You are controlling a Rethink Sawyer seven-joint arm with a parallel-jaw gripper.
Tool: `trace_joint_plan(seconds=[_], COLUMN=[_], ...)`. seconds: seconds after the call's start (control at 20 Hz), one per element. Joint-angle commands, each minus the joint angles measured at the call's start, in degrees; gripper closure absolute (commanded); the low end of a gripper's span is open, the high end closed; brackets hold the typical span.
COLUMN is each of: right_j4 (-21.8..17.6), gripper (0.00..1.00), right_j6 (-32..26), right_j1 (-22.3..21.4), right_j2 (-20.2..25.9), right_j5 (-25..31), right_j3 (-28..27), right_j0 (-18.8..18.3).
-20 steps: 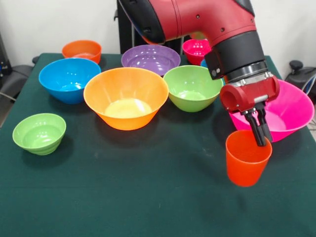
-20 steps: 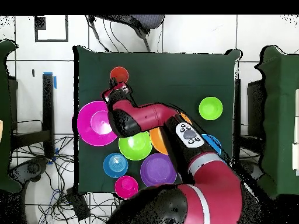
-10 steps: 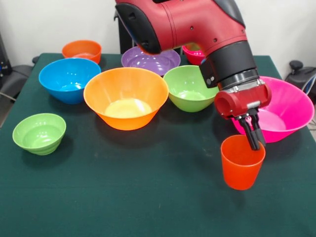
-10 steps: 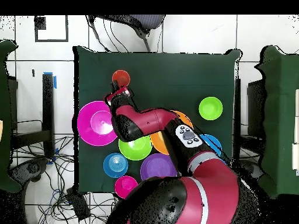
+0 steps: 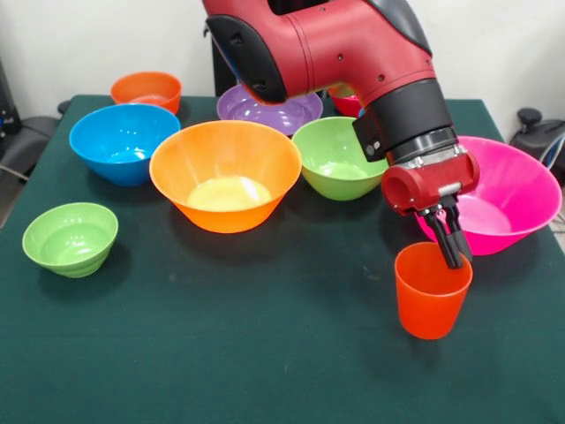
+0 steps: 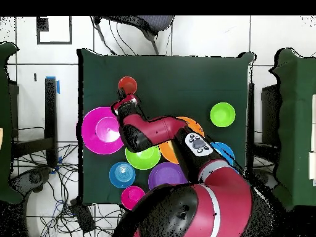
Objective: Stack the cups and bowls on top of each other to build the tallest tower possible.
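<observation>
Cup [image 5: 432, 290] and hand [image 5: 448, 247] sit together at the near edge of the big pink bowl [image 5: 512, 190] in the front view, and that pairing is what the coming move depends on. The orange-red cup hangs upright from the hand just above the green surface [image 5: 221, 336], mouth up, its long axis vertical, just in front of the pink bowl and apart from it. The hand comes down from above, its dark fingers [image 5: 452, 250] pressed close together and dipping over the cup's far rim; they look to be pinching the cup's wall, one finger inside and one outside, though the exact contact is hard to make out. From overhead the cup [image 6: 127, 84] shows as a red disc just beyond the hand [image 6: 123, 99], with the pink bowl [image 6: 102, 130] beside the arm.

No tower is built yet. The other bowls stand singly, all away from the pink bowl toward the opposite side of the surface: the green bowl [image 5: 342, 156] nearest it, then the big orange bowl [image 5: 225, 174], the purple bowl [image 5: 265, 104], the blue bowl [image 5: 124, 141], a small orange bowl [image 5: 146, 89], a small green bowl [image 5: 70, 238], a small pink bowl and a second blue bowl.

Since the cup is narrower than any bowl, I judge it belongs near the top, so carrying it on, already lifted, comes first.
</observation>
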Motion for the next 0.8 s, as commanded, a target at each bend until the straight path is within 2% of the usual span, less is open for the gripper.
trace_joint_plan(seconds=[0.05,0.8], right_j4=[-3.85,-6.54], gripper=[1.00,1.00], right_j6=[8.17,5.16], right_j1=[0.63,0.23], right_j2=[-1.34,-5.02], right_j5=[-1.60,-5.40], right_j3=[1.04,-0.78], right_j0=[0.65,3.84])
